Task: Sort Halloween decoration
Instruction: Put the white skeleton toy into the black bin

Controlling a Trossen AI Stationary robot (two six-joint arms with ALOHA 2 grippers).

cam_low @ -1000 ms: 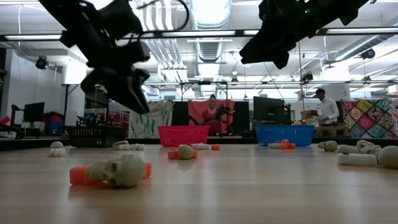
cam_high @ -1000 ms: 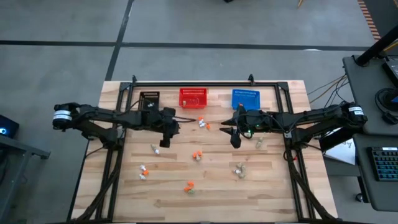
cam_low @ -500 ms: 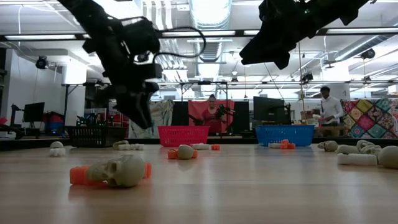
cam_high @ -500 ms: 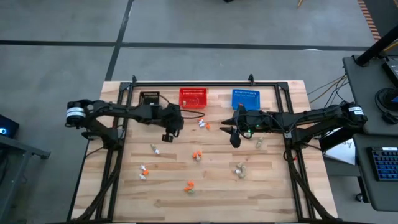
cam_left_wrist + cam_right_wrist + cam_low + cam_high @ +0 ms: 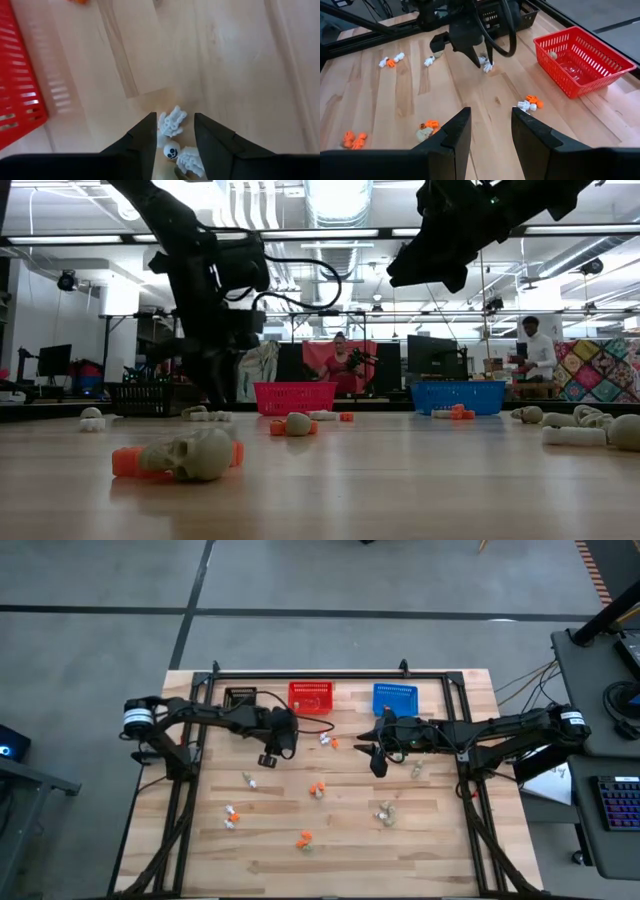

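Apparently no brand, label or writing can be read. Left gripper (image 5: 173, 137), fingers spread, stands over a tiny white skeleton trinket (image 5: 172, 131) on the pale wooden table (image 5: 420, 840) beside the red mesh basket (image 5: 310, 697). Right gripper (image 5: 491, 131) hovers parted, empty.

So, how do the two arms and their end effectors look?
Both arms are dark and slim, each with a white band near its outer end. The left end effector and right end effector have two flat black fingers. A black cable loops off the left arm.
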